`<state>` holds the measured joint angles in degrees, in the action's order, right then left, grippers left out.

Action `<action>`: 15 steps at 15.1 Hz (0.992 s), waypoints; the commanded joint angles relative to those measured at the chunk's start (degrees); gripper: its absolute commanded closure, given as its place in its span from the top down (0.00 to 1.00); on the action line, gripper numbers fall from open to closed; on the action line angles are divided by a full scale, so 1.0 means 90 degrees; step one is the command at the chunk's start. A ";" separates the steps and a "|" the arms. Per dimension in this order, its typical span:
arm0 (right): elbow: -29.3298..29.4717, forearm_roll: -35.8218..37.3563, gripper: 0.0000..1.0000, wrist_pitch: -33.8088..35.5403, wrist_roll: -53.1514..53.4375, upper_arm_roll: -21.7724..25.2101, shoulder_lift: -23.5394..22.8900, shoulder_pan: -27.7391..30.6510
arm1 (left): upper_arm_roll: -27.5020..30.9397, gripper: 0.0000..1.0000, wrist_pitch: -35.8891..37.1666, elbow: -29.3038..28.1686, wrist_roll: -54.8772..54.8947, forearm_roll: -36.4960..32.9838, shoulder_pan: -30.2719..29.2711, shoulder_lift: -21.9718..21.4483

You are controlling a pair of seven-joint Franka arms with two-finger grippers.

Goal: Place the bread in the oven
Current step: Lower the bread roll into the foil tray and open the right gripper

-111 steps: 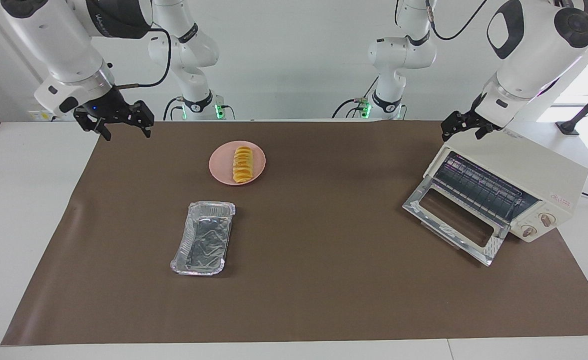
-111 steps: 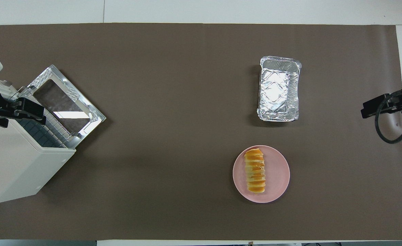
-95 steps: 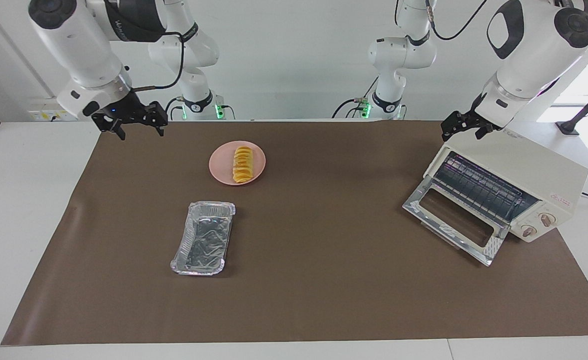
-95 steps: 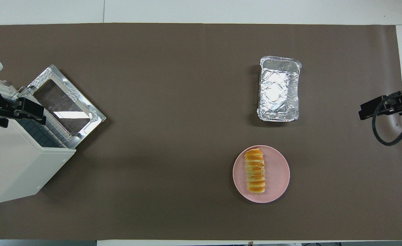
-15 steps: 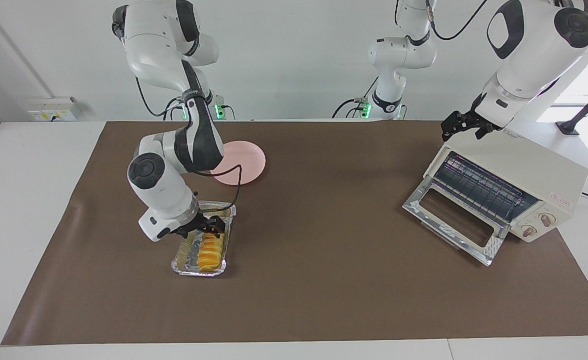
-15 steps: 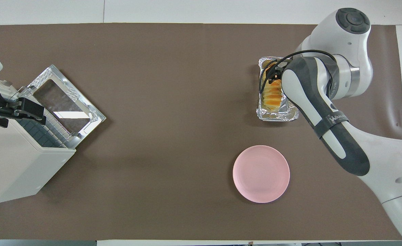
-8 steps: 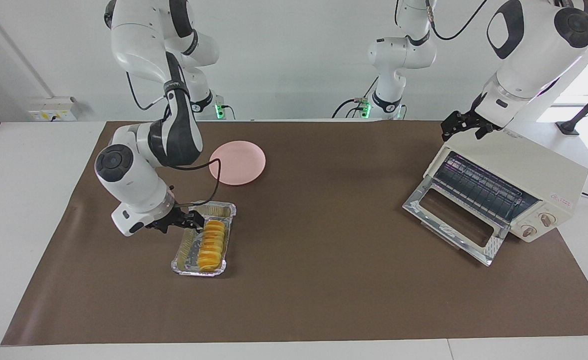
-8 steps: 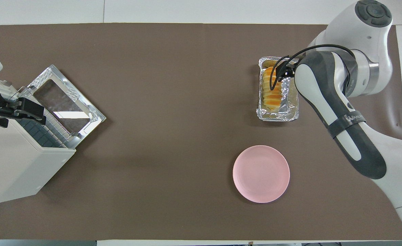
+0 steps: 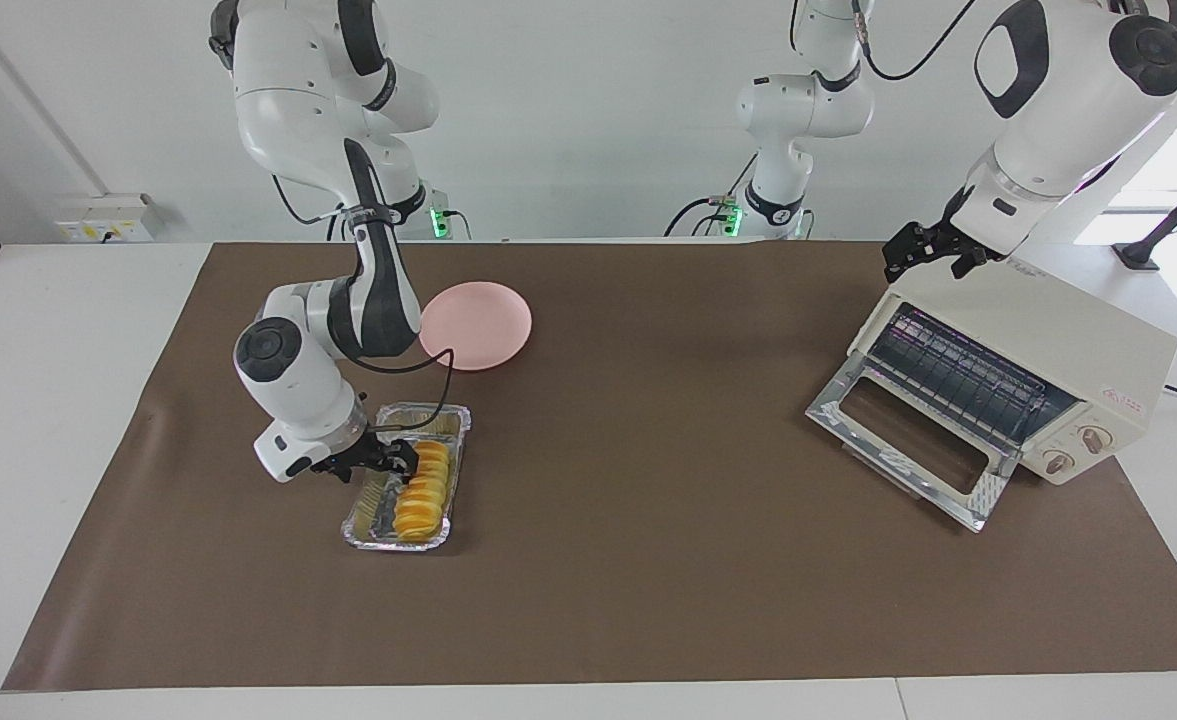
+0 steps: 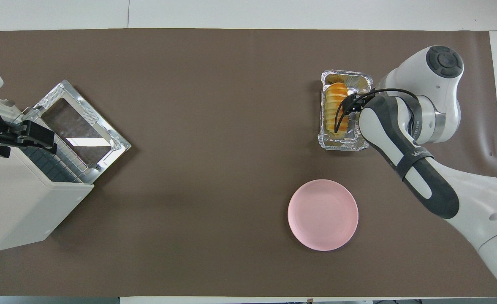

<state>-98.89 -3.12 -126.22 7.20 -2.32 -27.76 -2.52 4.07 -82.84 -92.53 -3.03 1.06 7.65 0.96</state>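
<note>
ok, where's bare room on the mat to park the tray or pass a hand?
Free: the wide middle strip between the foil tray and the oven. Crowded: the right hand at the tray with the bread, pink plate nearby; the left hand over the oven.

- Both views are evenly and brightly lit; soft, short shadows are cast beneath the oven point(image 9: 1038, 370) and the foil tray point(image 10: 344, 143).
- A blown-out white patch is seen at the facing view's edge nearest the left arm's base.
- Glare is thrown off the oven's glass door point(image 10: 79, 141) and the crinkled foil.
- The brown mat point(image 9: 648, 560) is rendered matte, without hotspots.
- Focus is held throughout; no motion blur is noticed.
</note>
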 commanded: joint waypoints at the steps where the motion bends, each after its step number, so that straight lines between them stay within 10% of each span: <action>1: -0.0174 0.0024 0.43 -0.0048 -0.0126 -0.0035 0.0155 0.0026 | -0.0071 1.00 0.0063 0.0008 -0.0025 -0.0099 -0.0088 -0.0048; 6: 0.0285 -0.0005 0.36 0.0138 -0.0057 -0.0035 0.0097 -0.0003 | -0.0071 1.00 0.0063 0.0008 -0.0025 -0.0108 -0.0088 -0.0048; 9: 0.0081 -0.0005 0.00 -0.0173 -0.0028 -0.0045 0.0057 -0.0023 | -0.0071 1.00 0.0063 0.0008 -0.0025 -0.0108 -0.0088 -0.0048; 15: 0.0158 0.0004 0.00 -0.0058 0.0216 -0.0045 0.0077 -0.0111 | -0.0071 1.00 0.0063 0.0008 -0.0025 -0.0108 -0.0088 -0.0048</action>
<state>-97.51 -3.14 -126.67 7.88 -2.53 -27.18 -3.27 4.07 -82.84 -92.53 -3.03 1.06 7.65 0.96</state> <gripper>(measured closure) 0.987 0.000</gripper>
